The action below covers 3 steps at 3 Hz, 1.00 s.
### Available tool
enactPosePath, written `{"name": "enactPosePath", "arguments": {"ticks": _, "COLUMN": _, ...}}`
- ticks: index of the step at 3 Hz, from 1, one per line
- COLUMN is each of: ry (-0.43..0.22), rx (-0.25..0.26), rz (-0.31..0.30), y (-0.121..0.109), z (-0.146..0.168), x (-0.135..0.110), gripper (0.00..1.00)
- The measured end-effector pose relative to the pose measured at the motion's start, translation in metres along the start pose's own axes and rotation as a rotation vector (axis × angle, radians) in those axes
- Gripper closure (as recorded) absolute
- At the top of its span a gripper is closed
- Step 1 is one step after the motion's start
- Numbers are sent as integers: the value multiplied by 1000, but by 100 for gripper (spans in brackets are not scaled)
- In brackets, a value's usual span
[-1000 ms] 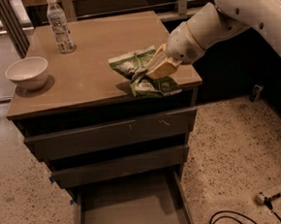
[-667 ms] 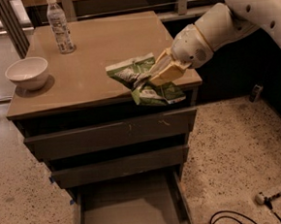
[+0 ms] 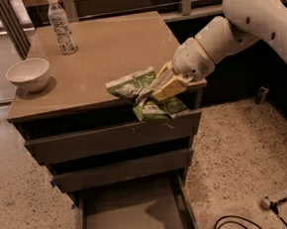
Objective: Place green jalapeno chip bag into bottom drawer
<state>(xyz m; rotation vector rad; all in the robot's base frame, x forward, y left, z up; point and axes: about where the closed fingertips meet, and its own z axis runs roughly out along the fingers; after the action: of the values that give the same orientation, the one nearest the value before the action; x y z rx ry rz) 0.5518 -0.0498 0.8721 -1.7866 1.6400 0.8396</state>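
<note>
The white arm's tan two-finger gripper (image 3: 155,91) is clenched on the crumpled green foil jalapeno chip bag (image 3: 131,89), holding it at the front right edge of the grey-brown cabinet (image 3: 113,49), overhanging the top drawer front. At the cabinet's foot, the shallow grey bottom drawer (image 3: 127,217) stands open. A white round bowl (image 3: 27,74) and a clear plastic bottle (image 3: 60,26) stand on the cabinet's left side.

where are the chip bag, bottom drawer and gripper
green jalapeno chip bag (image 3: 127,88): camera view, its left end
bottom drawer (image 3: 127,218): camera view, bare grey floor
gripper (image 3: 154,92): camera view, between fingertips, shut on the bag at the cabinet (image 3: 103,50) front edge
</note>
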Motion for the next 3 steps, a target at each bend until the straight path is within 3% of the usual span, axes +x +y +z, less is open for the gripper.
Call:
{"name": "enactPosePath", "arguments": {"ticks": 1, "ry": 8, "rx": -13, "rz": 12, "y": 35, "z": 17, "x": 16, "gripper": 100}}
{"name": "enactPosePath", "arguments": {"ticks": 2, "ry": 35, "rx": -67, "rz": 65, "y": 73, "z": 57, "x": 56, "gripper": 100}}
{"name": "enactPosePath", "arguments": {"ticks": 3, "ry": 96, "rx": -132, "rz": 74, "y": 103, "z": 124, "x": 116, "gripper": 100}}
